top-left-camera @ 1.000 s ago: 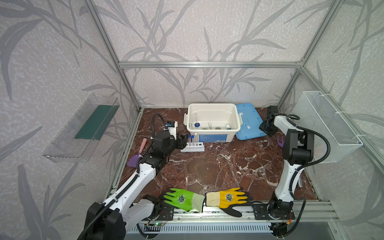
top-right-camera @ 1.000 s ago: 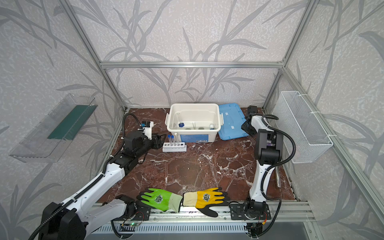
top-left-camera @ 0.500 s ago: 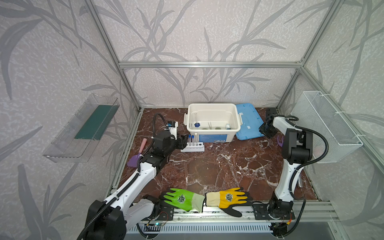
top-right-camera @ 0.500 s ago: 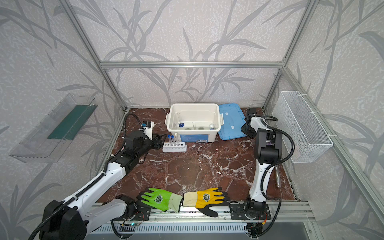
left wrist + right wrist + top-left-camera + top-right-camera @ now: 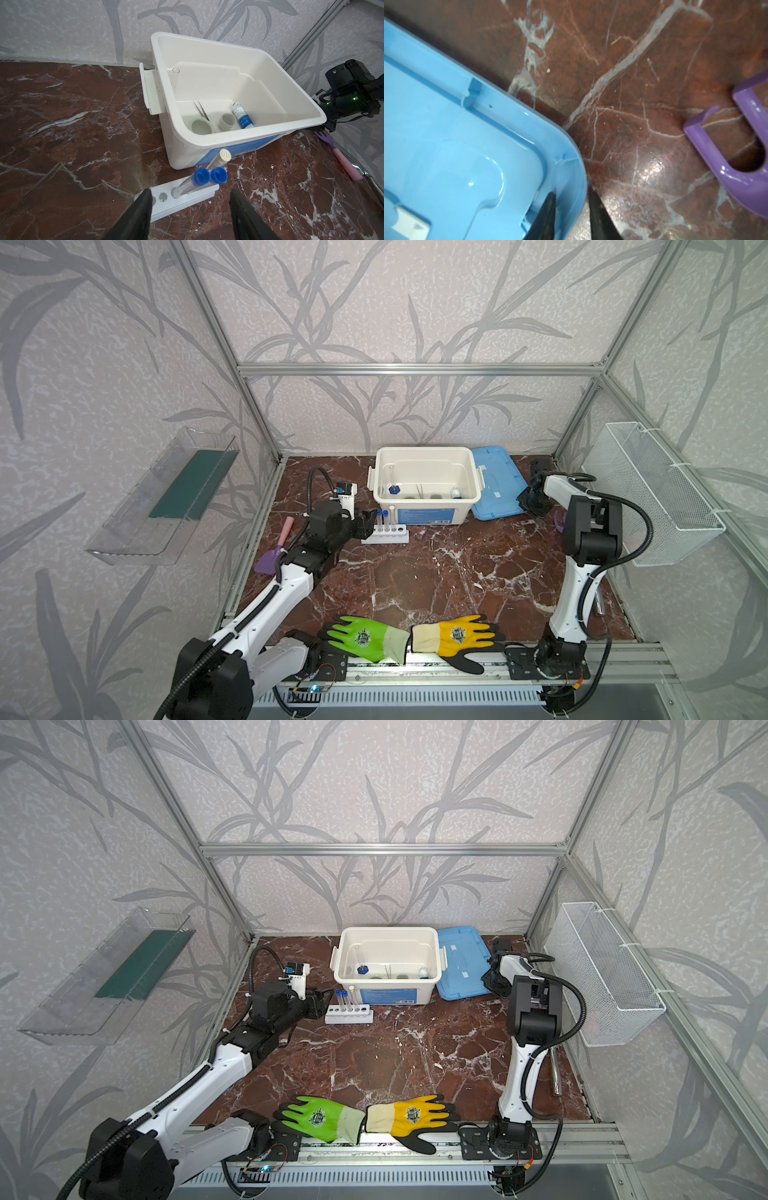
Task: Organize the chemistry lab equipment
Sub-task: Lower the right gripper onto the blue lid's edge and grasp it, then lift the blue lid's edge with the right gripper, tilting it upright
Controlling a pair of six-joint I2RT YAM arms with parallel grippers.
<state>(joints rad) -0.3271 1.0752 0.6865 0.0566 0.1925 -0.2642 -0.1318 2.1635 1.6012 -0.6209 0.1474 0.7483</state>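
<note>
— Claws first: how is the right claw (image 5: 571, 195)?
— Narrow, one finger on each side of the rim of the lid (image 5: 456, 145), at its near right corner. Whether it pinches, I cannot tell.
— And the left claw (image 5: 191, 190)?
— Wide, at the left end of the rack (image 5: 205, 191), gripping nothing.
— Where is the bin (image 5: 424, 452)?
— Far middle of the table (image 5: 436, 580), open. The lid lies flat just right of it.
— The rack?
— On the table, just near the bin's left corner. Three tubes (image 5: 200, 176) stand in it, two blue-capped and one white-capped.
— Inside the bin?
— The cylinder (image 5: 393, 488) stands upright at the left. Along the near wall, left to right: two dishes (image 5: 201, 129), then the bottle (image 5: 242, 116) on its side. The tweezers (image 5: 201, 111) lie by the left dish.
</note>
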